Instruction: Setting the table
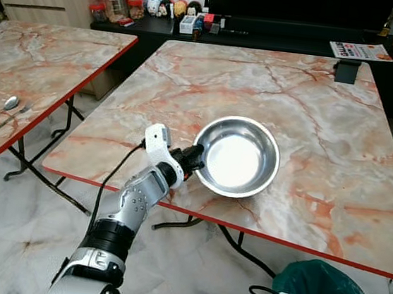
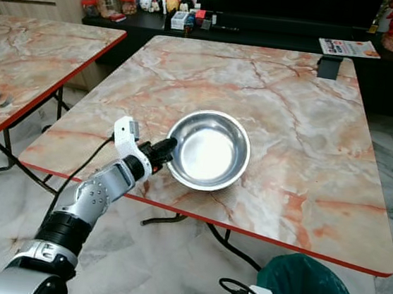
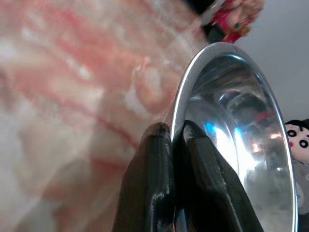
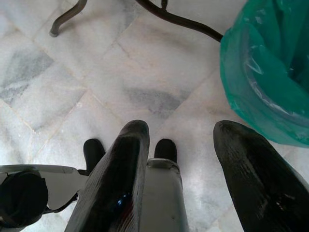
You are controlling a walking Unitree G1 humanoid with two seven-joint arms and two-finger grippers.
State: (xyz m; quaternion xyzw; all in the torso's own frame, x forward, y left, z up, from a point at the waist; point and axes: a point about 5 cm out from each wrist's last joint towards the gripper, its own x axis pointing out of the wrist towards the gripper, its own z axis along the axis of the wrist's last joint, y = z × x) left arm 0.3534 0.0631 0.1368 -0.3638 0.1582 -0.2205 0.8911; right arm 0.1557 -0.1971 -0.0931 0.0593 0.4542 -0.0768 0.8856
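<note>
Near the 6 o'clock edge of the marble worktop (image 1: 314, 111), held in the air above it, is a round stainless steel bowl (image 1: 236, 156), mouth upward, with no long axis. The left claw (image 1: 197, 155) is clamped on its rim at 9 o'clock, one finger (image 3: 203, 169) inside and one outside. Bare worktop stretches toward 12 and 3 o'clock. The right claw (image 4: 178, 164), fingers apart, hangs over the tiled floor (image 4: 96, 72) beside a green-lined bin (image 4: 270, 63).
</note>
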